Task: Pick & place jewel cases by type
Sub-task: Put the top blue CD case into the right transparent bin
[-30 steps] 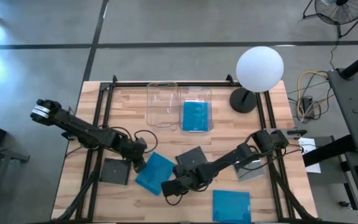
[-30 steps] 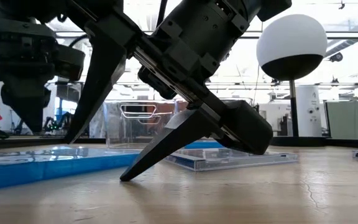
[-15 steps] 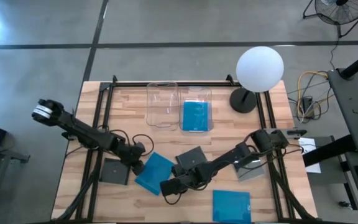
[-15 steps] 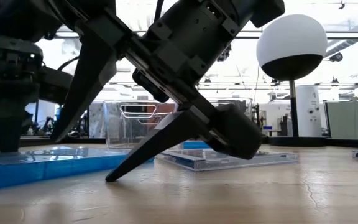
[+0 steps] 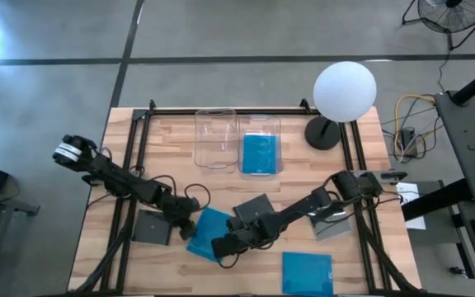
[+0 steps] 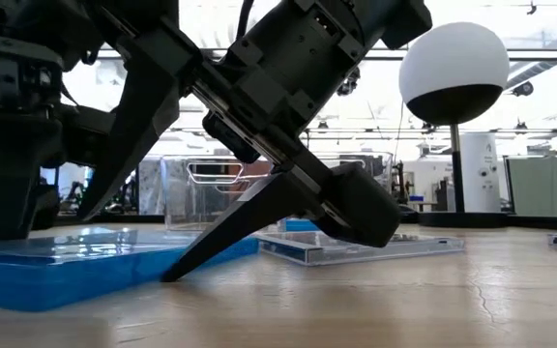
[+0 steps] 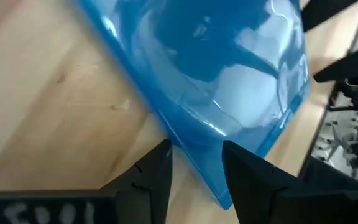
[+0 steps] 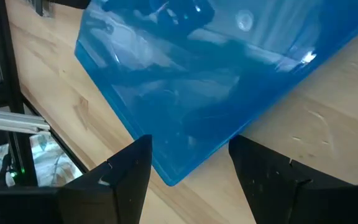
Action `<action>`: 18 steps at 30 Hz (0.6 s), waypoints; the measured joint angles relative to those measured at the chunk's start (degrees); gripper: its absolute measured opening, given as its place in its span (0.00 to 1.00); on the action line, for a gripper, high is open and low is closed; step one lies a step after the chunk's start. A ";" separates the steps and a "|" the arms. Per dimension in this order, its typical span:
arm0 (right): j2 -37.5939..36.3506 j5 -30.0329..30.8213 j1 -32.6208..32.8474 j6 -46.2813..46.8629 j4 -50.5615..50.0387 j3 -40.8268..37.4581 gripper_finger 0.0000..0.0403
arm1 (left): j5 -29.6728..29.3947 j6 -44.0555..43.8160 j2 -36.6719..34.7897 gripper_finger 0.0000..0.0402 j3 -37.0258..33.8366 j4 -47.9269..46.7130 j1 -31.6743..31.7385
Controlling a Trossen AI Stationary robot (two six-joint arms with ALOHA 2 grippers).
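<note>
- The left hand (image 5: 190, 228) is working at about 7 o'clock from the middle of the light wooden slatted table (image 5: 303, 173), its fingers spread and straddling an edge of a bright blue flat square plastic jewel case (image 5: 209, 233) lying flat there
- The right hand (image 5: 219, 247) is reaching in at the opposite, 6 o'clock side of that same case, its fingers parted with one corner of the case sitting between them; whether they are pressing on it I cannot tell
- A second blue jewel case (image 5: 307, 273) is lying near the 5 o'clock edge, and a third (image 5: 260, 153) is resting inside the right one of two clear rectangular plastic bins (image 5: 215, 139) at 12 o'clock
- One dark grey jewel case (image 5: 151, 227) is lying at 8 o'clock, another (image 5: 252, 209) near the middle, partly under the right arm
- A white globe lamp on a black base (image 5: 344, 91) is standing at 2 o'clock
</note>
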 joint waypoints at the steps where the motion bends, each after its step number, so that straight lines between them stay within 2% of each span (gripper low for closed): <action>1: 0.00 -0.51 0.16 -0.69 -0.08 -0.02 0.54 | 0.27 0.51 -0.27 0.30 -0.11 0.68 -0.02; 8: -0.09 -9.43 1.02 -7.58 -2.25 -0.30 0.54 | 2.45 3.49 -0.43 0.30 -0.62 7.29 -0.08; 14: -0.20 -11.50 1.26 -9.24 -2.24 -1.16 0.54 | 4.15 5.88 -1.04 0.30 -0.19 22.85 0.03; 18: -0.20 -11.63 1.09 -13.56 -2.02 -1.26 0.54 | 5.08 7.06 0.87 0.30 -0.10 26.50 -0.02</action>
